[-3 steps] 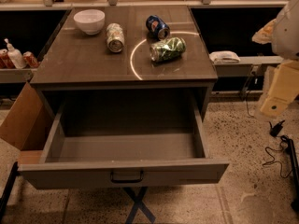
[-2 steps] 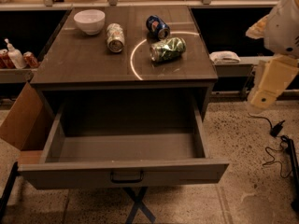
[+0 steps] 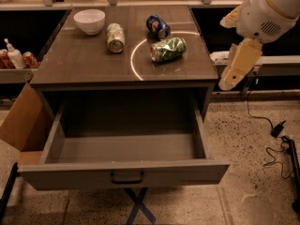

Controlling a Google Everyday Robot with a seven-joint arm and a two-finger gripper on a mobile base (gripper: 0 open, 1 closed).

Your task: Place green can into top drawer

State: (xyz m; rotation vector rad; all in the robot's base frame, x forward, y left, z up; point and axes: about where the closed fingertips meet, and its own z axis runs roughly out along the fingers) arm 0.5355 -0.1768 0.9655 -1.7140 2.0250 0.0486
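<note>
The green can (image 3: 168, 49) lies on its side on the table top, right of centre, inside a bright ring of light. The top drawer (image 3: 126, 172) is pulled wide out below the table top, with nothing in it, its dark handle (image 3: 127, 177) at the front centre. My gripper (image 3: 225, 53) hangs at the right edge of the view, beside the table's right side, level with the green can and to its right. It is open and holds nothing. One beige finger (image 3: 239, 63) points down and left.
A blue can (image 3: 158, 26) lies just behind the green can. A pale can (image 3: 115, 37) and a white bowl (image 3: 89, 20) sit further left. A cardboard box (image 3: 21, 121) stands left of the drawer. Cables (image 3: 276, 125) lie on the floor at right.
My arm and gripper have moved left, closer to the table's right side. The cans and drawer have not moved.
</note>
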